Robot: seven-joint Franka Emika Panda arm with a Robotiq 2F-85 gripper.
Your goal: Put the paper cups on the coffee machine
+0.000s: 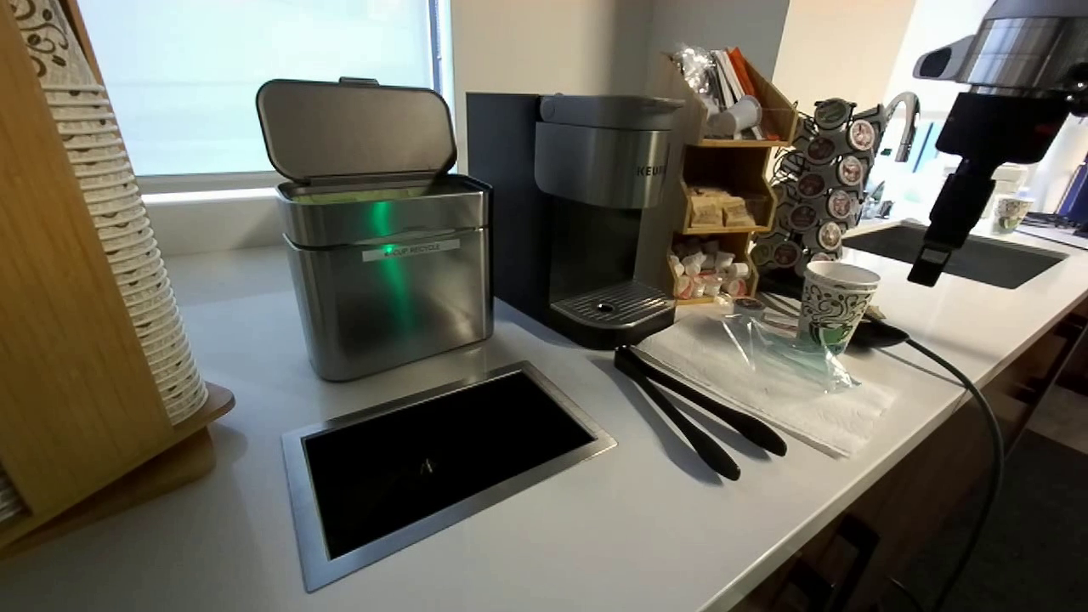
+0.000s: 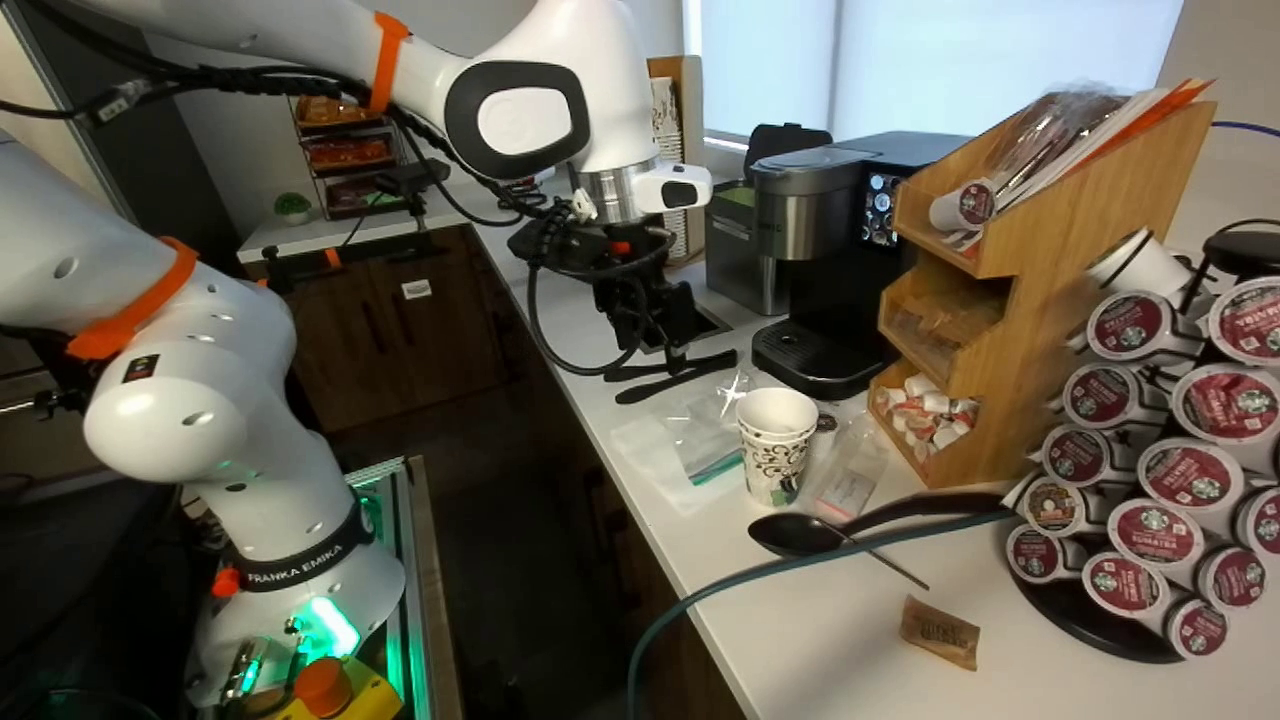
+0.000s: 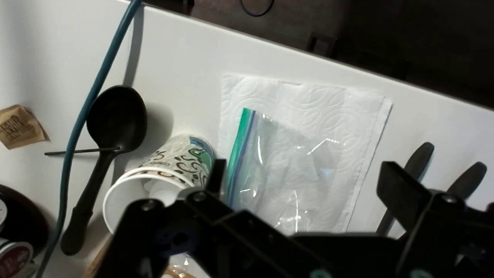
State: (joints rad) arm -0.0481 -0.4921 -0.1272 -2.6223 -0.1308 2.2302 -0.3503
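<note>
The paper cups [image 1: 837, 313], whitish with a leaf print and nested together, stand upright on the counter; they also show in an exterior view [image 2: 776, 455] and at the left of the wrist view [image 3: 181, 160]. Something pale shows inside the top cup. The coffee machine [image 1: 602, 170], dark grey and black, stands behind them against the wall; it also shows in an exterior view [image 2: 815, 225] and is out of the wrist view. My gripper [image 3: 305, 172] is open and empty, above the counter. In the wrist view its left finger overlaps the cups' edge; contact is not visible.
A clear zip bag [image 3: 278, 162] lies on a paper towel [image 3: 332, 100] beside the cups. Black tongs [image 1: 688, 408], a black spoon [image 3: 115, 119] and a hose [image 3: 88, 96] lie nearby. A wooden organizer [image 2: 1080, 280], pod rack [image 2: 1160, 530], steel box [image 1: 391, 289] and counter opening [image 1: 302, 510] surround.
</note>
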